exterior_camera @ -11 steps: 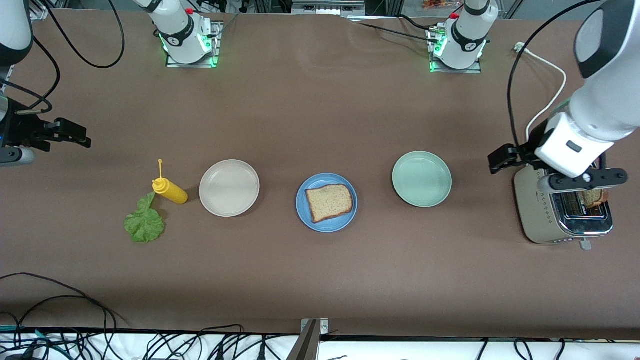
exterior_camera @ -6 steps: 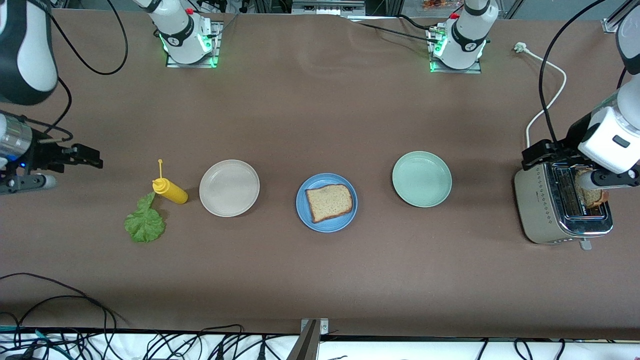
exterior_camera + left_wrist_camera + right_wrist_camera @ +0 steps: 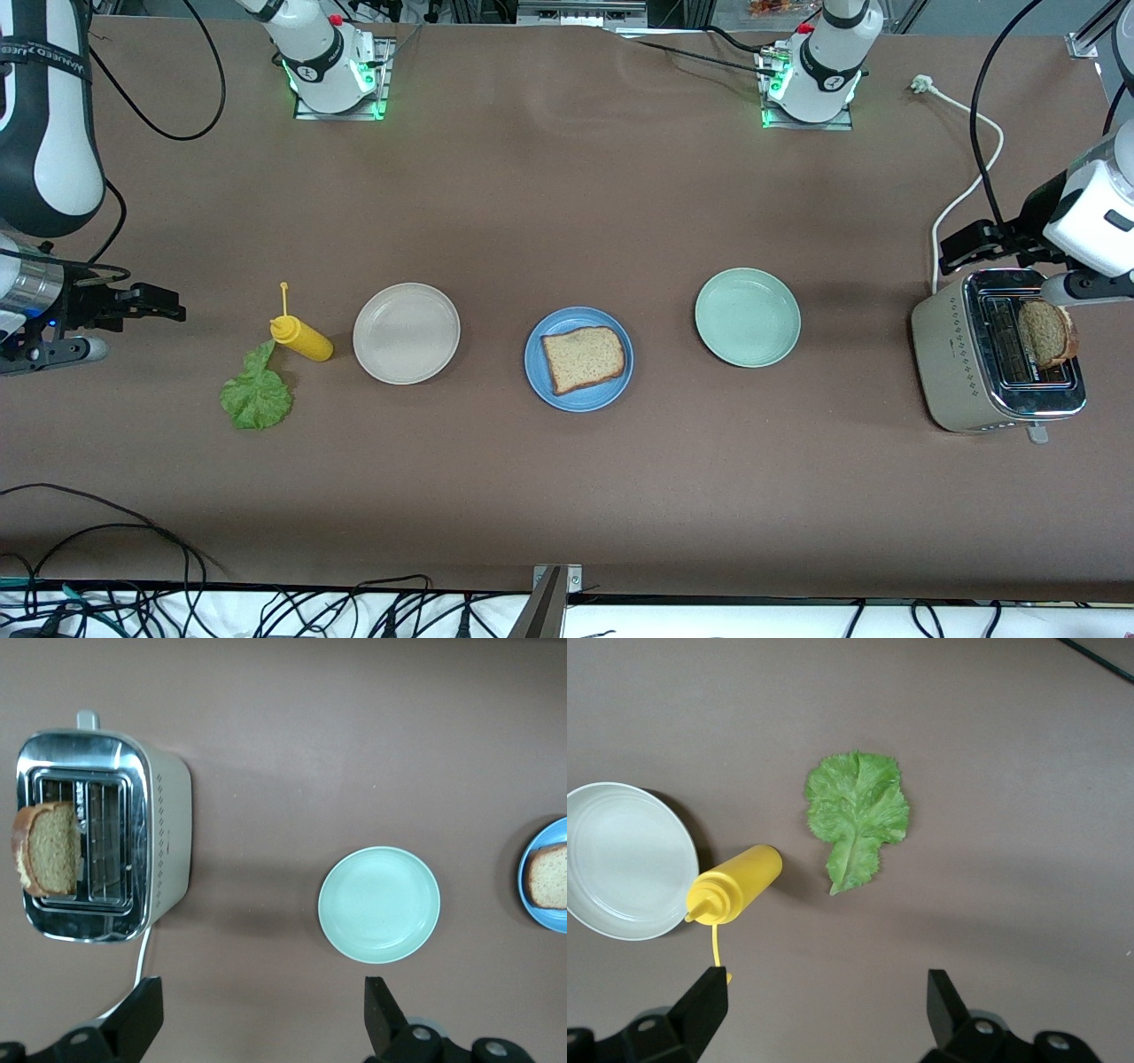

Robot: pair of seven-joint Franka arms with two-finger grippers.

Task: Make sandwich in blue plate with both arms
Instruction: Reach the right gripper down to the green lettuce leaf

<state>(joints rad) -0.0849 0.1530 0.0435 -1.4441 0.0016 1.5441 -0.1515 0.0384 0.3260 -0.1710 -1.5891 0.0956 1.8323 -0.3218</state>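
Observation:
The blue plate (image 3: 576, 400) sits mid-table with one slice of brown bread (image 3: 583, 358) lying on it; its edge (image 3: 523, 870) and that bread (image 3: 551, 877) show in the left wrist view. A second bread slice (image 3: 1045, 334) stands in the toaster (image 3: 961, 354), also seen as bread (image 3: 49, 859) in the toaster (image 3: 164, 850). The green lettuce leaf (image 3: 256, 394) lies flat on the table beside the yellow bottle; the same lettuce (image 3: 855, 819) shows in the right wrist view. My left gripper (image 3: 957, 248) (image 3: 263, 1010) hangs open and empty over the table by the toaster's cord. My right gripper (image 3: 164, 306) (image 3: 824, 1001) is open and empty over the table at the right arm's end.
A yellow squeeze bottle (image 3: 303, 338) (image 3: 735, 886) lies next to an empty beige plate (image 3: 407, 333) (image 3: 625, 859). An empty pale green plate (image 3: 748, 317) (image 3: 379, 904) stands between the blue plate and the toaster. The toaster's white cord (image 3: 970, 190) runs toward the left arm's base.
My left arm has drawn back off the toaster, uncovering the bread slice in it. My right arm has swung in a little toward the yellow bottle. Both grippers stay open.

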